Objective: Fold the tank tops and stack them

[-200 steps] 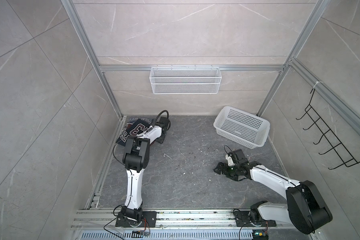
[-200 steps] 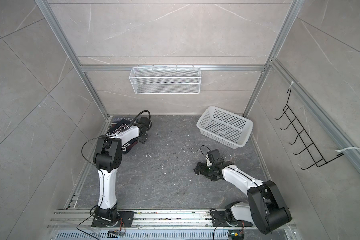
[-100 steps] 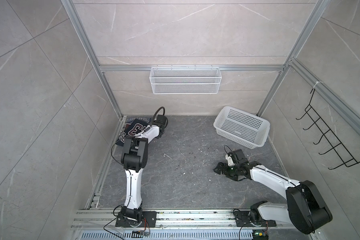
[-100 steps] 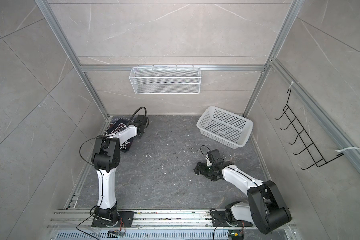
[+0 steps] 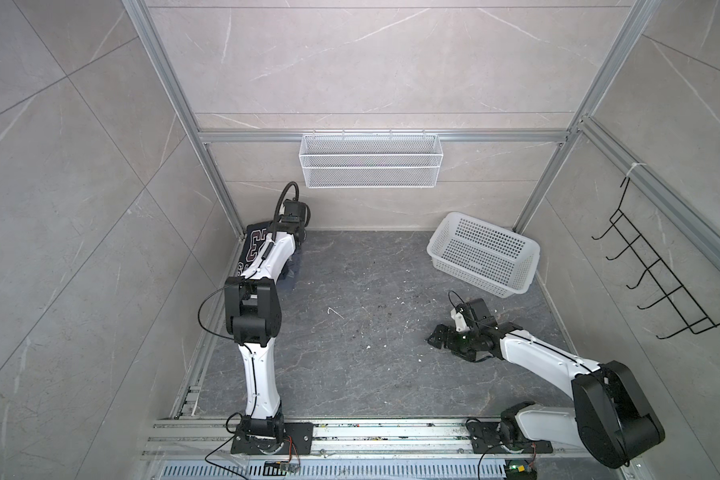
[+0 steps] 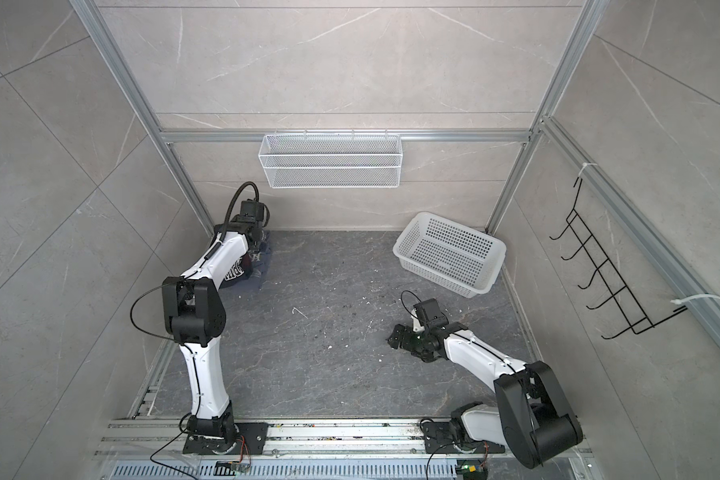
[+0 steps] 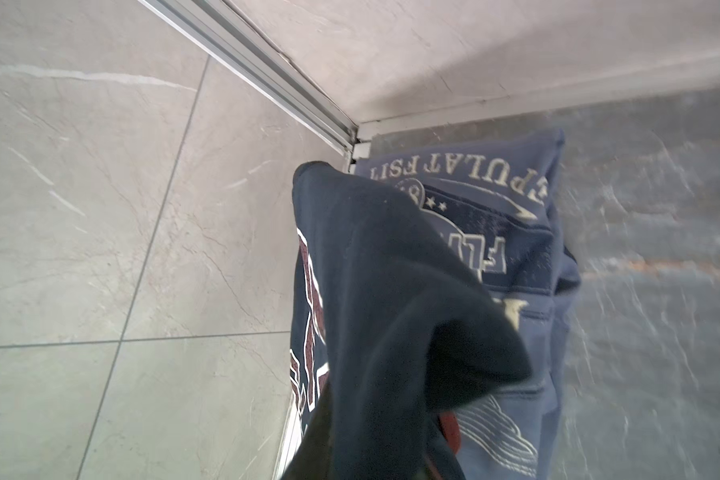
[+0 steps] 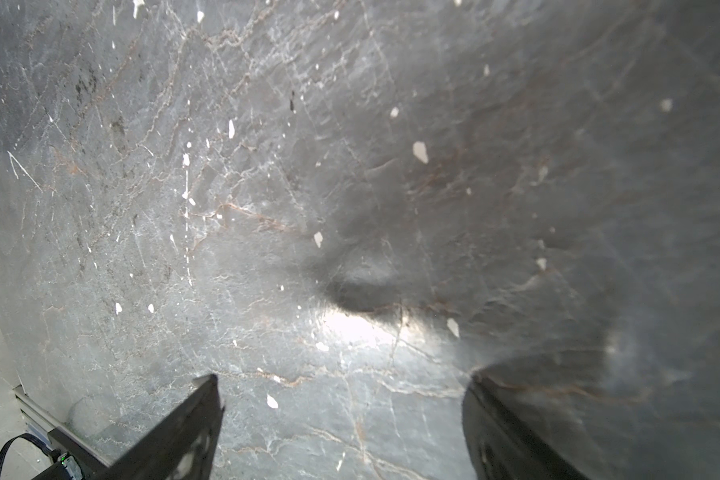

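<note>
Pinching navy tank top (image 7: 391,291) above slate-blue tank top (image 7: 516,232), left end effector (image 5: 297,237) is closed; right end effector (image 8: 344,376) stands open.

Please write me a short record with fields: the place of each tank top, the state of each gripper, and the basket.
navy tank top: far left corner, partly lifted, draped over the slate-blue tank top
slate-blue tank top: flat on the table, lettering up
left gripper: hidden by cloth, seems shut on the navy tank top
right gripper: open, empty, low over the table
basket: far right, empty
</note>
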